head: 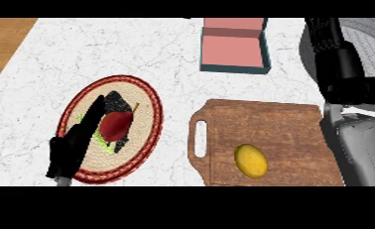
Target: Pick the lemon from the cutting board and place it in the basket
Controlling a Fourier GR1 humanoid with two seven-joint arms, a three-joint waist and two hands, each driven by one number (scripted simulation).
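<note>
Right now the lemon (251,160) lies on the wooden cutting board (285,129), near its lower edge. Beyond the board sits an open pink box (236,46). To the left, the left hand (73,146) rests over a woven plate (147,124), fingers straight and holding nothing.

Lemon (251,160) on the cutting board (282,129), toward its near edge, right of the handle slot. Left of the board, well apart, a woven plate (149,108) with food on it, possibly an apple on greens. Left hand (72,149) over the plate's left side. Behind the board, an open box (235,45). Right arm (338,69) along the right edge.
</note>
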